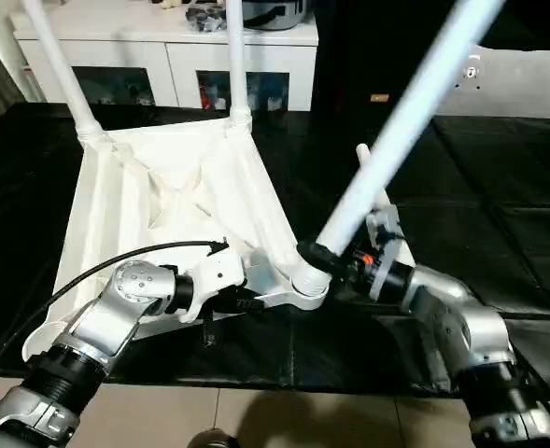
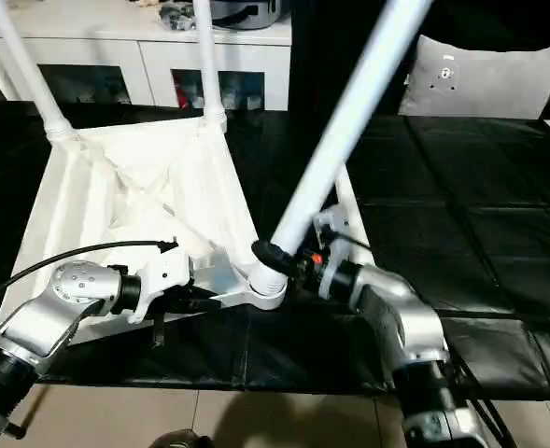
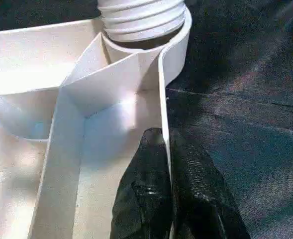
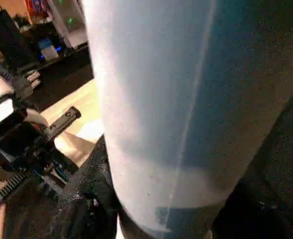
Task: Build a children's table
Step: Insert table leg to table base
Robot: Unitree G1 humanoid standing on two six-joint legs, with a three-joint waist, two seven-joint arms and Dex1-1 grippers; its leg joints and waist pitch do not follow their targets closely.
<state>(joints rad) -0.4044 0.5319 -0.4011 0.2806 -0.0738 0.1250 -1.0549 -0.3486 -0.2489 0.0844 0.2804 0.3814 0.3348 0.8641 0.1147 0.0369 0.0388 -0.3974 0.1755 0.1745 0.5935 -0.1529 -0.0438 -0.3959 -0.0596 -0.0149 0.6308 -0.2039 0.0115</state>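
Both grippers are working at the near corner socket (image 1: 304,280) of the upturned table top (image 1: 176,201) lying on black matting (image 2: 461,215). Left gripper (image 3: 168,191) is pinching the top's rim wall. Right gripper (image 1: 335,259) is clamping the tilted leg (image 1: 401,117) just above that socket; its fingers are largely hidden. Three legs are showing, all (image 1: 62,65) (image 1: 236,61) cut off above.

Black mats (image 1: 499,187) cover table; beige tile strip (image 1: 256,420) near. White glass-door cabinet (image 1: 176,61) far left. Grey cushion (image 2: 485,79) far right.
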